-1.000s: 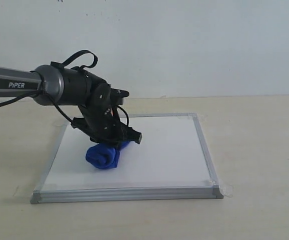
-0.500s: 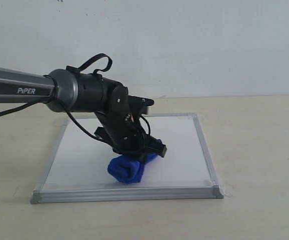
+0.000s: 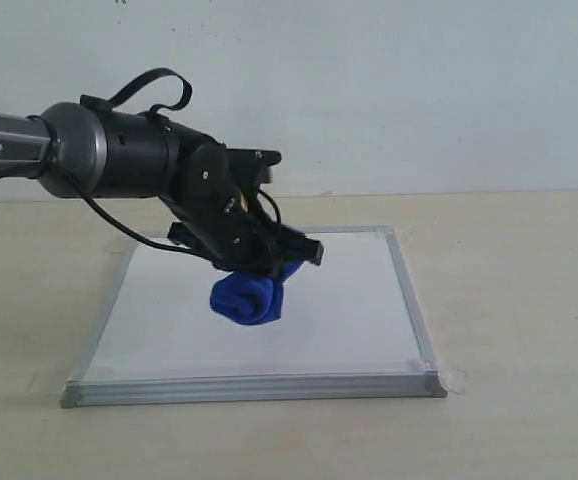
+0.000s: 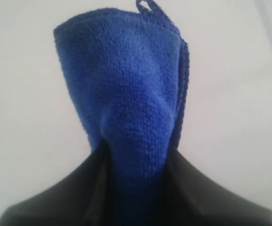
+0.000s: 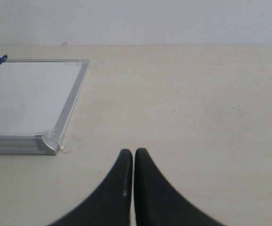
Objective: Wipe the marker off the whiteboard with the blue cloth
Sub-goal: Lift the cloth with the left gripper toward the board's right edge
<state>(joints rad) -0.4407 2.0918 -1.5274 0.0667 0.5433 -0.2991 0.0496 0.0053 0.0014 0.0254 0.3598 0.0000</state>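
Lifted from mid-board over the last half-second, and slightly leftward with it. At left, clamped tight by the left gripper (image 3: 269, 268) on the pinched end of the blue cloth (image 3: 247, 298), with the thick roll hanging below the jaws over the whiteboard (image 3: 359, 300); clear of the surface. Across the white face, no trace of the marker visible in any view, so probably wiped already or hidden beneath arm (image 3: 119, 160) and cloth. At right, off the board's corner and over bare table (image 3: 519, 300), parked with nothing held: right gripper (image 5: 134, 162), tips pressed together. Risks from here, as a judgement: skimming too high and leaving ink behind; bearing down too hard and scraping the jaws on the board or nudging it sideways; dragging fast enough to tug the cloth from so narrow a pinch.
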